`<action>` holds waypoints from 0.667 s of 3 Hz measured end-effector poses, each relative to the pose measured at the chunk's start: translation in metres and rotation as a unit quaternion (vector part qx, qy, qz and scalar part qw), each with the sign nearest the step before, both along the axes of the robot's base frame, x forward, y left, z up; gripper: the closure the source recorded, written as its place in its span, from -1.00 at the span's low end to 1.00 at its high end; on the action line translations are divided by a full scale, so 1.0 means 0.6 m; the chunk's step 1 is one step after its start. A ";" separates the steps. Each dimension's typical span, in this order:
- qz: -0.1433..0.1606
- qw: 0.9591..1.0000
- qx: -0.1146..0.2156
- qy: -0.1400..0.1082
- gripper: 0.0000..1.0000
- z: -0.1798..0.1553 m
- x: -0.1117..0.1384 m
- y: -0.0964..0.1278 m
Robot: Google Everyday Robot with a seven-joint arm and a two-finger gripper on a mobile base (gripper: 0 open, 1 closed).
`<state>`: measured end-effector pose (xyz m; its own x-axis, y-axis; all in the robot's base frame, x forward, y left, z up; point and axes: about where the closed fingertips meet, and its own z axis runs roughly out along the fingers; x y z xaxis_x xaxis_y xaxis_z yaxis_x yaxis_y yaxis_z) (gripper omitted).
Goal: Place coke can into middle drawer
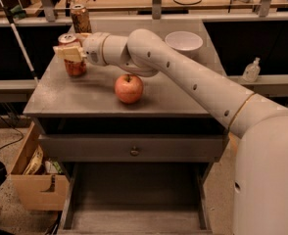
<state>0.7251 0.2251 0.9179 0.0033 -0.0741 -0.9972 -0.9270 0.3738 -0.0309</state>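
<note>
The gripper (69, 53) sits over the left rear of the cabinet top (85, 99), close to its left edge, with open surface in front of it. Its pale fingers (65, 52) appear closed on the upper half of the coke can (75, 66) (whether the can rests on the top or hangs just clear is hard to tell). A brown-gold can (80, 17) stands just behind. An apple (129, 88) lies nearer the front edge, and a white bowl (183, 43) sits at the right rear. Below, the middle drawer (134, 199) is pulled out under a shut drawer front (95, 148). A cardboard box (34, 190) stands on the floor at left.
</note>
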 end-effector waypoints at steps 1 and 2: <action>0.002 1.000 0.000 0.000 1.00 0.000 -0.002 0.004; 0.007 1.000 0.007 -0.012 1.00 0.042 0.002 -0.011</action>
